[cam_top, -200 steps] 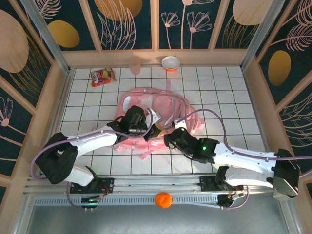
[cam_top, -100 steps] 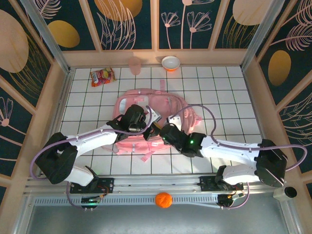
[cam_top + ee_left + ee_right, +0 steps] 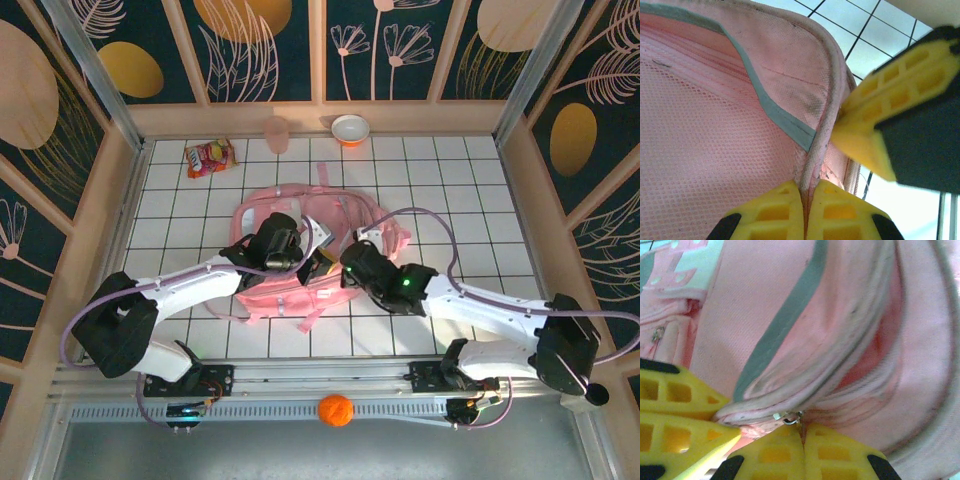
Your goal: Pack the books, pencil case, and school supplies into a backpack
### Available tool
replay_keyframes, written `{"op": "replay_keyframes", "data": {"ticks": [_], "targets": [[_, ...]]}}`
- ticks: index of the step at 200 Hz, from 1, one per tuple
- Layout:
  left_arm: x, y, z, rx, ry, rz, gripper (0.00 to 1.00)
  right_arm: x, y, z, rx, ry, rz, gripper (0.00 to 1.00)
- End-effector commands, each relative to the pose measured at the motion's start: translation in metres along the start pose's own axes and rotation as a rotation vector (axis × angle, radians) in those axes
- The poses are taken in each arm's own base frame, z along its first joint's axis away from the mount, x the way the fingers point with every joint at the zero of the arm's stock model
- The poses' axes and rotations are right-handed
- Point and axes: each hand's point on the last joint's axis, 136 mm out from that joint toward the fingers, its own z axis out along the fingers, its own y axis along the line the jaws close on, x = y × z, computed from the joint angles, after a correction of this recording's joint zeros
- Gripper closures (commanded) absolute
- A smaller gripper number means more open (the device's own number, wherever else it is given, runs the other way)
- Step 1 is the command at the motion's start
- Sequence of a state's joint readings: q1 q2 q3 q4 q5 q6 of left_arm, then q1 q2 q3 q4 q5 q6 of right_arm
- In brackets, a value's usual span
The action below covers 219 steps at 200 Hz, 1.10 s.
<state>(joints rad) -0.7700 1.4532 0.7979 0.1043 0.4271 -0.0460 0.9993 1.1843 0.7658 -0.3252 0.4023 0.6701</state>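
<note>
Pink backpack (image 3: 345,212) sits pinched tight in my left gripper (image 3: 805,192), and my right gripper (image 3: 802,434) has just shut on its zip (image 3: 787,416), ready to close it.

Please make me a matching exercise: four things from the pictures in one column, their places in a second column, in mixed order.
1 backpack
2 snack packet
3 orange ball
4 white bowl

A far edge, right of the pink cup
B off the tiles, at the near side
C middle of the table
D far left corner

Pairs: 1-C, 2-D, 3-B, 4-A

Soft pink backpack (image 3: 342,214), lying flat
</note>
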Motion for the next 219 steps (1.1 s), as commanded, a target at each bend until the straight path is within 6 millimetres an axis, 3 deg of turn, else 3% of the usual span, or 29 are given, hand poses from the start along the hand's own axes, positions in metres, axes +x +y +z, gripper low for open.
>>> {"op": "replay_keyframes", "data": {"ticks": [1,81,117,132,145,166,186,219], "targets": [[0.023,-0.005,-0.007,0.014,0.09,-0.017,1.0,-0.014,-0.065,-0.003,0.225,-0.06,0.0,1.0],[0.031,-0.002,-0.012,-0.012,0.125,0.07,1.0,-0.031,-0.103,0.003,0.191,-0.026,0.034,1.0],[0.028,0.003,-0.016,-0.057,0.114,0.051,1.0,-0.019,-0.077,0.009,0.038,0.017,0.013,1.0],[0.018,0.006,-0.021,-0.087,0.071,-0.003,0.76,-0.009,-0.067,0.01,-0.011,0.034,0.011,1.0],[0.008,0.007,-0.028,-0.114,0.016,-0.077,0.62,-0.002,-0.059,0.01,-0.05,0.047,0.01,1.0],[0.0,0.02,-0.048,-0.227,-0.065,-0.241,0.58,0.009,-0.047,0.008,-0.088,0.063,0.01,1.0],[0.017,0.055,-0.081,-0.489,-0.103,-0.447,0.64,0.02,-0.038,0.008,-0.105,0.082,0.003,1.0],[0.064,0.076,-0.112,-0.685,-0.088,-0.634,0.64,0.033,-0.026,0.006,-0.127,0.102,0.004,1.0]]}}
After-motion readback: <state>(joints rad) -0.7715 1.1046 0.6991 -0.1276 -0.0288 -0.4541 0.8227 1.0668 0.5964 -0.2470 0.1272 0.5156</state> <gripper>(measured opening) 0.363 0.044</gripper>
